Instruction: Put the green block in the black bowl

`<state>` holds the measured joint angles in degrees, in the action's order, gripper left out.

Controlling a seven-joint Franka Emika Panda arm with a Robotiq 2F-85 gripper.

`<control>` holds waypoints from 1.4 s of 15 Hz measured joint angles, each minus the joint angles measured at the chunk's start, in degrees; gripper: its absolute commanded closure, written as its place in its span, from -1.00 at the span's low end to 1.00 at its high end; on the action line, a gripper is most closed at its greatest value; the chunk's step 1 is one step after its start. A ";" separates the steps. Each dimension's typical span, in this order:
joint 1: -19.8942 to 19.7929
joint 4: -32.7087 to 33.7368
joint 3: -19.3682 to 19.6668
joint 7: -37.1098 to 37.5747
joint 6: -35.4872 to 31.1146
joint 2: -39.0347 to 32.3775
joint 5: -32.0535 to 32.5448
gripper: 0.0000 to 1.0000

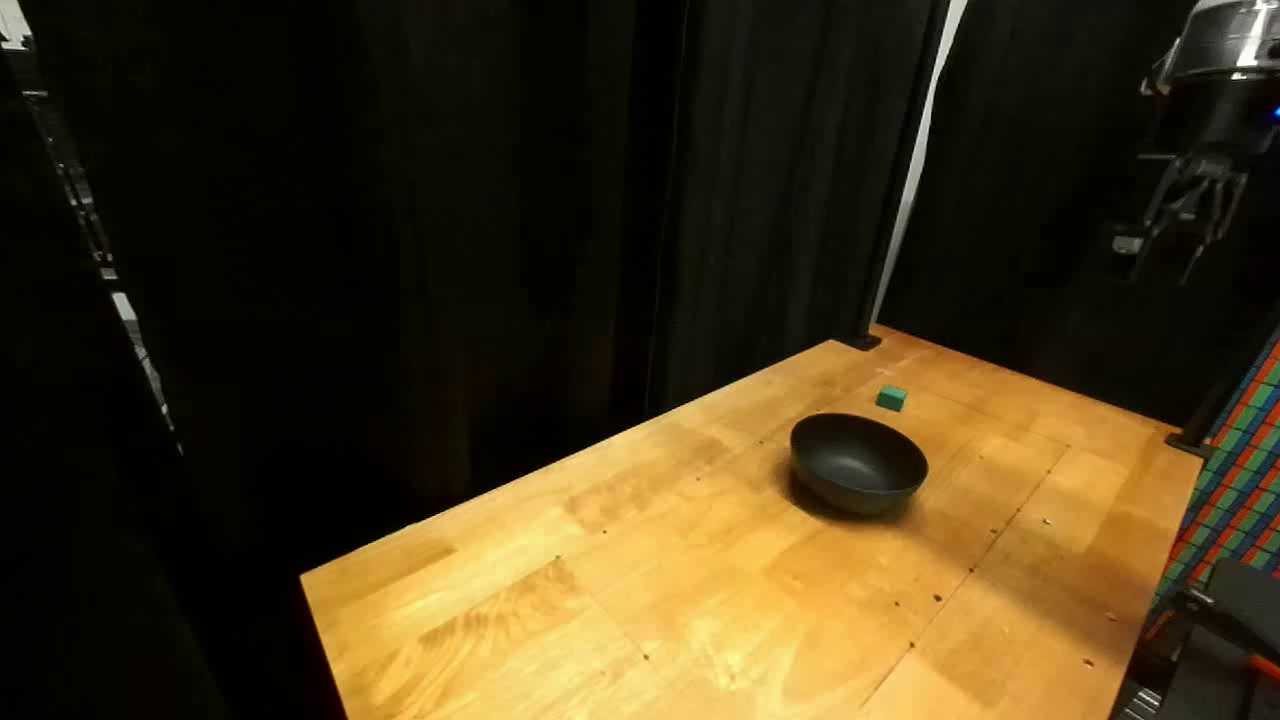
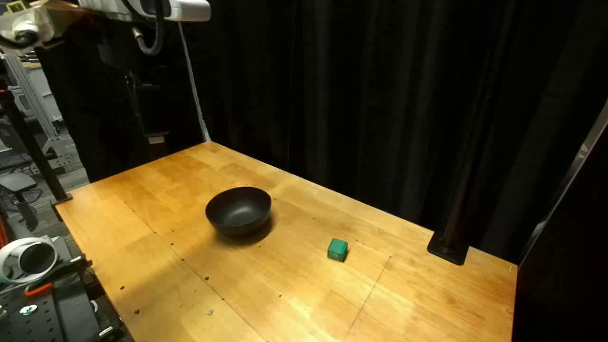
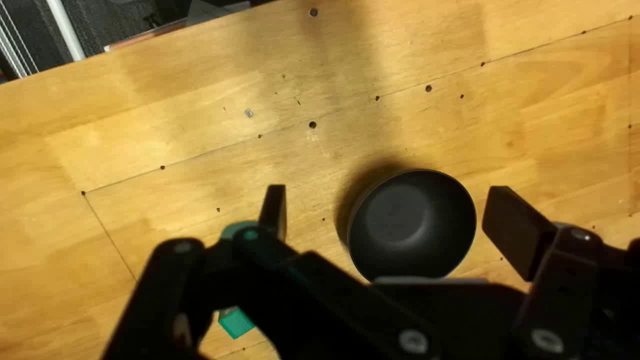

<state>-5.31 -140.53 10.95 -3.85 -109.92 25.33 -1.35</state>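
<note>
The green block (image 1: 892,398) is a small cube lying on the wooden table, apart from the bowl, in both exterior views (image 2: 337,250). In the wrist view the block (image 3: 236,323) shows at the lower left, partly hidden behind the gripper's linkage. The black bowl (image 1: 858,466) stands upright on the table with nothing in it. It also shows in an exterior view (image 2: 239,211) and in the wrist view (image 3: 415,225). My gripper (image 1: 1165,268) hangs high above the table, apart from both things. In the wrist view its fingers (image 3: 385,205) are wide apart with nothing held; the bowl shows far below between them.
The wooden table (image 1: 640,610) has black curtains (image 1: 520,250) along its edges. Dark posts with base plates stand at its edges, such as a post base (image 2: 448,248). A cart with equipment (image 2: 42,304) stands beside the table.
</note>
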 measured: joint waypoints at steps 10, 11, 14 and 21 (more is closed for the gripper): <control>0.00 0.89 0.00 0.00 -0.07 0.08 0.00 -1.00; 0.00 0.89 0.00 0.00 -0.07 0.08 0.00 -1.00; 0.00 0.89 0.00 0.00 -0.07 0.08 0.00 -1.00; -0.02 0.82 -0.03 0.00 -0.02 0.04 0.00 -1.00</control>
<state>-5.34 -139.70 10.92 -3.85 -109.95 25.37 -1.35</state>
